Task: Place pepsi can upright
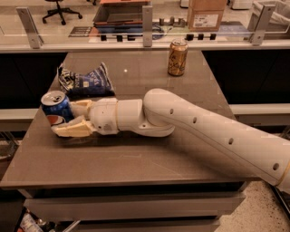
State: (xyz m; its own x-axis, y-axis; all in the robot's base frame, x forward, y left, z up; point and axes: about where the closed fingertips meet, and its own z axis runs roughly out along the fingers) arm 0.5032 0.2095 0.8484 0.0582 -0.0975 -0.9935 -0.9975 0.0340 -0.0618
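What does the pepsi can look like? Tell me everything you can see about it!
The pepsi can is small and made of shiny blue metal, with a silver top and a round red-white-blue logo low on its side. It stands almost upright, tipped a little, near the left edge of the table, nearer the camera than the snack bag. The gripper is opening around it, with one of the jaws on each side. Whether its bottom rests on the table is unclear.

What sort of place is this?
Probably an office or lab: an office chair, a cardboard box and a glass-screened counter behind the table. The claw is letting go of the pepsi can near its left edge.
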